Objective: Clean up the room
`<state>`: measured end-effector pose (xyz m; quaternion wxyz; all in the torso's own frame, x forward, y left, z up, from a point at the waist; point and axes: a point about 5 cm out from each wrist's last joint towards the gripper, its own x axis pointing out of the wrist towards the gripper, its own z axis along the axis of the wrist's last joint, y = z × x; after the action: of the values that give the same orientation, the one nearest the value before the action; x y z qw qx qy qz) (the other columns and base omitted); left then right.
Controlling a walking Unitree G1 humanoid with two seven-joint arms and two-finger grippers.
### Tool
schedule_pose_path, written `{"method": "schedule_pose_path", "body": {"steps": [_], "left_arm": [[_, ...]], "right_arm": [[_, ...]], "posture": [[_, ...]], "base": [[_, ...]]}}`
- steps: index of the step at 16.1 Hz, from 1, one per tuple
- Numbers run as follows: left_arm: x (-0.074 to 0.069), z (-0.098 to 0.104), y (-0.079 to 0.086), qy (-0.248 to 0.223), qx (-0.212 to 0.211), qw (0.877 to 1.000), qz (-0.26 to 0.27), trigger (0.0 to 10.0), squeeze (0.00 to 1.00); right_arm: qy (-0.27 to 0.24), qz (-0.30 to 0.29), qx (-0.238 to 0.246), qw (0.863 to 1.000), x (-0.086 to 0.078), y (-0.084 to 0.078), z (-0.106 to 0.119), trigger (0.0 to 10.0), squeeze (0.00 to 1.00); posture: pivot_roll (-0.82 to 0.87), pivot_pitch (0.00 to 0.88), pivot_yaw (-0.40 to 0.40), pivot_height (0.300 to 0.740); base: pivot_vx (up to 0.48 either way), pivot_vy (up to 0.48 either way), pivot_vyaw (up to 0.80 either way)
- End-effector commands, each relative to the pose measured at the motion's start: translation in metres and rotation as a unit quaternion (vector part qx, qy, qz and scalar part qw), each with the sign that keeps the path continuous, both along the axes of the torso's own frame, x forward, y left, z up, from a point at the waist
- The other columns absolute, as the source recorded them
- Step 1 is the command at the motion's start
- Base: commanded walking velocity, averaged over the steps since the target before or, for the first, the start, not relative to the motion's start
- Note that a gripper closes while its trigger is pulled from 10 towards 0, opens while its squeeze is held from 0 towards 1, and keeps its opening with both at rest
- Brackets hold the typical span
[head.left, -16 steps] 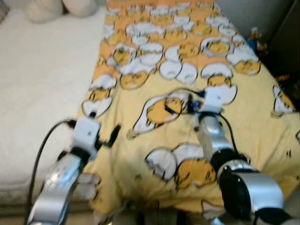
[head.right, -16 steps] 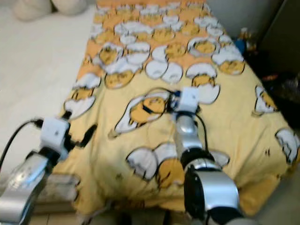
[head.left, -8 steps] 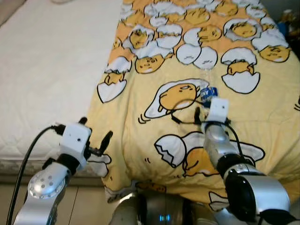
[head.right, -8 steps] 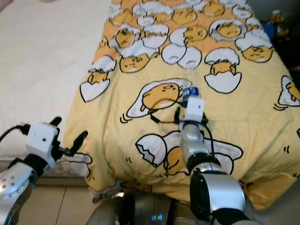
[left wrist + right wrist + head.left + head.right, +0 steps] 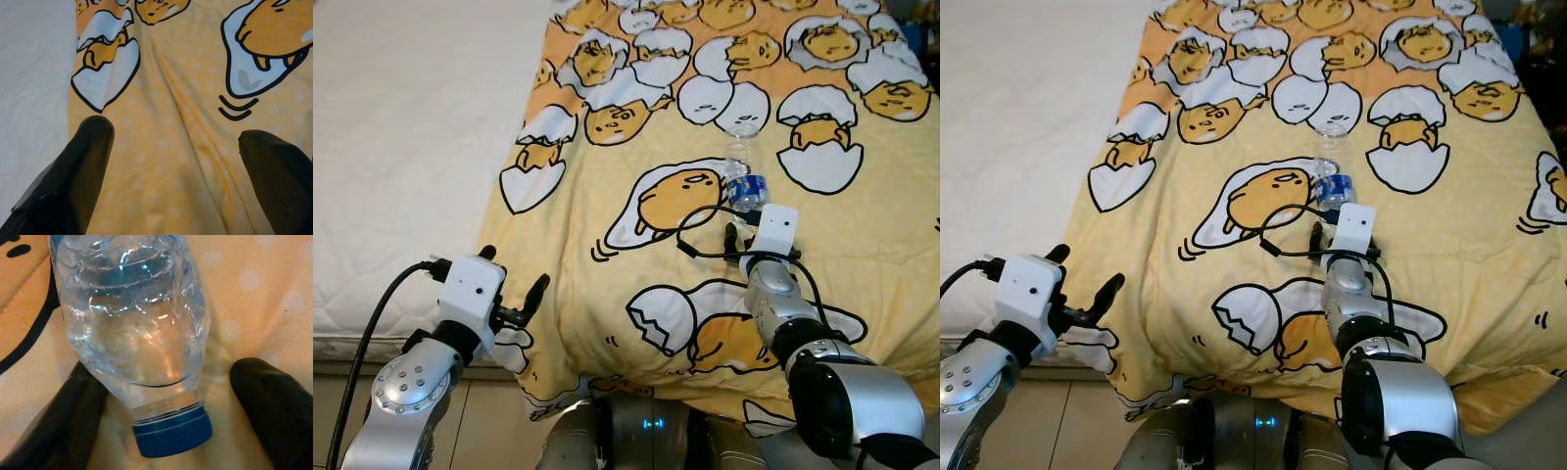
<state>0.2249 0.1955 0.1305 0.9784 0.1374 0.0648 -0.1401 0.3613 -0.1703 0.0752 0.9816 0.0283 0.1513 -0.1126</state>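
A clear plastic water bottle [image 5: 740,174] lies on its side on the bed, on top of a yellow blanket [image 5: 607,245] printed with cartoon egg-yolk figures in cracked white shells. It has a blue label around its middle and a blue cap [image 5: 172,433]. In the right wrist view the cap end points toward the camera, the crinkled clear body stretching away from it, and the bottle rests between the two black fingers [image 5: 274,406] without either finger closed against it.

The right pincer [image 5: 741,235] sits low over the blanket just beside the bottle's near end, its fingers spread apart on either side of the cap and gripping nothing. A black cable loops from its white wrist block across the blanket.

The left pincer [image 5: 514,294] hovers near the blanket's left edge, close to the foot of the bed, well apart from the bottle. Its fingers [image 5: 73,171] stand wide open and empty, and between them the left wrist view shows the dotted yellow fabric and part of one white shell print.

To the left of the blanket the bare white mattress [image 5: 401,147] is exposed, the blanket's edge running along it. Below the bed's near edge a strip of pale floor [image 5: 489,421] shows.
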Motion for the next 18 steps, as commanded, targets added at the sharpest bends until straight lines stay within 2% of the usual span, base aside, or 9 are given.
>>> {"method": "schedule_pose_path", "body": {"steps": [1, 5, 8, 13, 16, 17, 18], "left_arm": [[-0.002, -0.001, -0.001, 0.006, -0.001, 1.0, 0.0, 10.0, 0.0], [0.001, -0.001, 0.001, 0.007, 0.0, 1.0, 0.004, 10.0, 0.0], [0.005, -0.003, -0.003, 0.006, -0.004, 1.0, 0.002, 10.0, 0.0], [0.019, -0.006, -0.013, -0.004, -0.014, 1.0, 0.004, 10.0, 0.0], [0.031, -0.014, -0.03, -0.004, -0.035, 0.999, -0.01, 10.0, 0.0], [0.044, -0.019, -0.05, -0.007, -0.05, 0.998, -0.032, 10.0, 0.0], [0.049, -0.02, -0.055, -0.008, -0.052, 0.998, -0.035, 10.0, 0.0]], "right_arm": [[0.02, 0.012, 0.02, 1.0, -0.003, 0.008, -0.008, 0.0, 0.0], [0.019, 0.021, 0.03, 0.999, -0.003, 0.012, -0.008, 0.0, 0.0], [0.01, 0.035, 0.039, 0.999, -0.002, 0.017, -0.006, 0.0, 0.0], [0.008, 0.063, 0.064, 0.996, -0.004, 0.028, -0.01, 0.0, 0.0], [0.003, 0.083, 0.06, 0.995, -0.003, 0.028, -0.008, 0.0, 0.0], [-0.017, 0.101, 0.038, 0.994, 0.0, 0.023, -0.001, 0.0, 0.0], [-0.022, 0.109, 0.035, 0.993, 0.001, 0.021, 0.001, 0.0, 0.0]], "posture": [[0.3, 0.282, 0.103, 0.74], [0.29, 0.28, 0.101, 0.74], [0.28, 0.269, 0.096, 0.74], [0.25, 0.202, 0.065, 0.74], [0.18, 0.136, 0.068, 0.74], [0.12, 0.084, 0.05, 0.74], [0.11, 0.075, 0.042, 0.74]], "base": [[0.0, 0.0, 0.0], [0.0, 0.0, 0.0], [0.0, 0.0, 0.0], [0.0, 0.0, 0.0], [0.0, 0.0, 0.0], [0.0, 0.0, 0.0], [0.0, 0.0, 0.0]]}}
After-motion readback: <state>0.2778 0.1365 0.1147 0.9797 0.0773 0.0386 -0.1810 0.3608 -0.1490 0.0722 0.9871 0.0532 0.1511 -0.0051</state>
